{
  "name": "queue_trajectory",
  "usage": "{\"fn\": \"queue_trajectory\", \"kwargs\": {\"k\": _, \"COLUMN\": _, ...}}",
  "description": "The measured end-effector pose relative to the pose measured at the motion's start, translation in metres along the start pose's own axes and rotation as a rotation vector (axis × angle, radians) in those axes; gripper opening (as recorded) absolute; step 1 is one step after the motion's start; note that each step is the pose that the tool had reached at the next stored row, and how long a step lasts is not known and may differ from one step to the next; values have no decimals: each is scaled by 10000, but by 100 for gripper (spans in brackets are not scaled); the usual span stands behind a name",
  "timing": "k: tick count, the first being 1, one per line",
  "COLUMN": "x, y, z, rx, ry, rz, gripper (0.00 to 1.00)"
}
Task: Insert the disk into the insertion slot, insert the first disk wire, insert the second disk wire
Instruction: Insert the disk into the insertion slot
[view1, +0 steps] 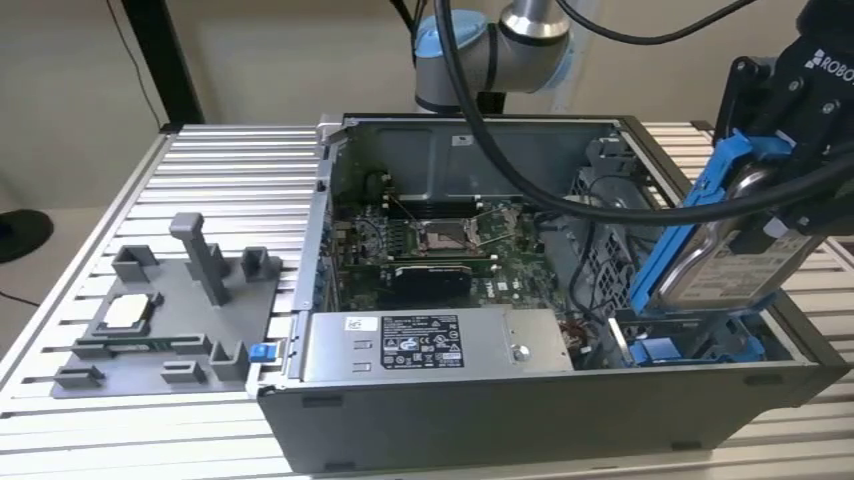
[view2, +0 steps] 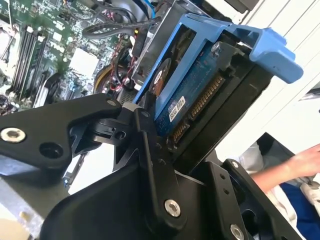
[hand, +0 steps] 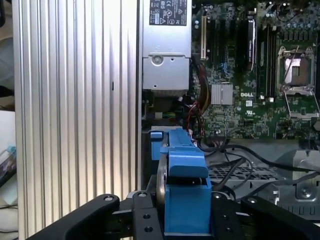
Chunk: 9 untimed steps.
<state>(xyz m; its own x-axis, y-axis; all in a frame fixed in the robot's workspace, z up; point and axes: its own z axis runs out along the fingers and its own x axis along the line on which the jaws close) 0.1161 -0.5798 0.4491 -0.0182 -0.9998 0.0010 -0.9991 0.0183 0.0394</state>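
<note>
Slatted table (view1: 227, 170); disk (view1: 727, 265) apparently in claw (hand: 185, 212)

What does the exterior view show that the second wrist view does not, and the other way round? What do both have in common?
The exterior view adds the grey parts fixture on the slatted table, the labelled power-supply box and the whole open computer case. The second wrist view adds the row of connector pins and a person's hand beyond it. Both show the gripper shut on the disk, held tilted in its blue frame, and the motherboard.
</note>
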Motion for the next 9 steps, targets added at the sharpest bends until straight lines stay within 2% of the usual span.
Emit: {"fn": "queue_trajectory", "kwargs": {"k": 9, "x": -1, "y": -62, "z": 162, "rx": 0, "ry": 0, "rz": -1, "gripper": 0}}
